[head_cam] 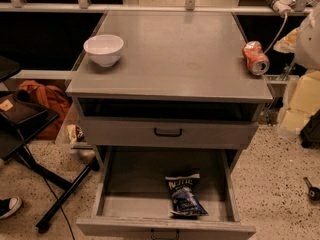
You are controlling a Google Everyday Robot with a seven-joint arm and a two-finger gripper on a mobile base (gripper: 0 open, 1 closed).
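Observation:
A grey cabinet [170, 69] fills the middle of the camera view. A white bowl [103, 49] stands upright on its top near the left edge. Near the right edge of the top lies a red soda can [255, 57] on its side. The bottom drawer [116, 194] is pulled open, and a blue chip bag [184, 195] lies flat inside it towards the front. The upper drawer [167, 132] is closed. My gripper is in view. A pale blurred shape [306, 39] at the right edge is part of it, close to the can.
A black folding stand [30, 134] and an orange bag [45, 101] sit left of the cabinet, with a shoe [9, 206] on the speckled floor. A power strip [276, 0] and its cable lie behind the can. My gripper's pale yellowish fingers are at the right.

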